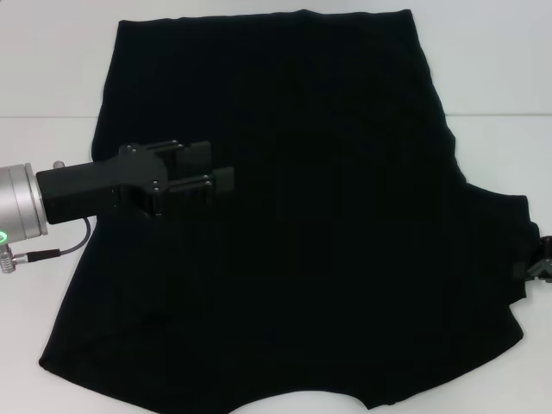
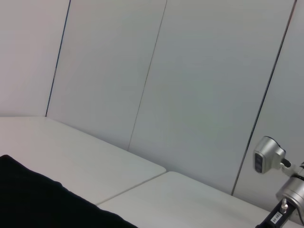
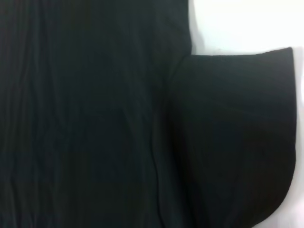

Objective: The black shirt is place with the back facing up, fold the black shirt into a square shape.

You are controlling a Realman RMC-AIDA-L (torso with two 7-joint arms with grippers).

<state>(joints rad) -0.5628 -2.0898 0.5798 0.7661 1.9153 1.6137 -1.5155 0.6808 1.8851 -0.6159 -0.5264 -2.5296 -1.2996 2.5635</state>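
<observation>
Left gripper (image 1: 222,166): we saw it hovering over the shirt's left side, fingers parted, holding nothing.
Right gripper (image 1: 542,264): at the right sleeve; we couldn't tell its state.
Black shirt (image 1: 328,224): lay spread on the white table (image 1: 52,78).

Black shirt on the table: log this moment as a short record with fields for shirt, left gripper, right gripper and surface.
shirt: black shirt spread flat, plain side up, no lettering showing, a fold visible at the right sleeve
sleeve: one short sleeve lies with a fold, seen in the right wrist view
left gripper: left gripper reaches in over the shirt's left part, fingers apart, holding nothing
right gripper: right gripper barely in view at the shirt's right sleeve edge
surface: white table
</observation>
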